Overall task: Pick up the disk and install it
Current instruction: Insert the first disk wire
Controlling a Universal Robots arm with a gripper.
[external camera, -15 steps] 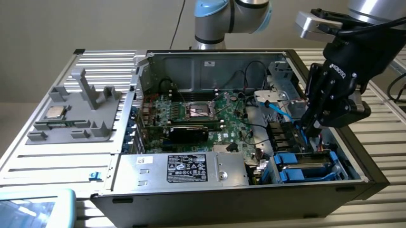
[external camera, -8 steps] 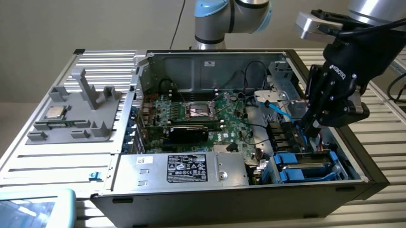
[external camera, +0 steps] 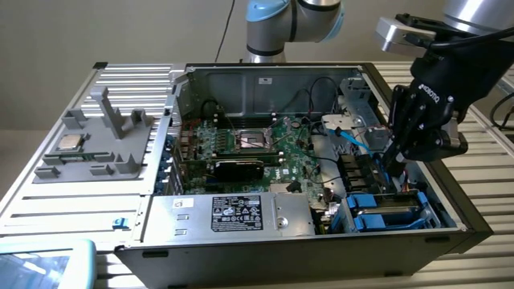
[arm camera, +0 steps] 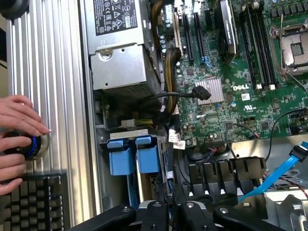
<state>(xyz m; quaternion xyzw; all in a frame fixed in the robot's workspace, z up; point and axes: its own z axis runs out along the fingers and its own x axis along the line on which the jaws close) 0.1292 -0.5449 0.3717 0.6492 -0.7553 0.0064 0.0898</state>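
**Gripper down at the drive bay**

Gripper (external camera: pixel 395 164) fingers look nearly together, though I cannot tell whether they grip anything. I see the disk (external camera: pixel 388 212) seated at the case's (external camera: pixel 449 238) front corner; cables (arm camera: pixel 168 159) nearby could snag.

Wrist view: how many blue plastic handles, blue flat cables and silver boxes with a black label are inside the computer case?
Blue plastic handles: 2
Blue flat cable: 1
Silver box with a black label: 1
Total: 4
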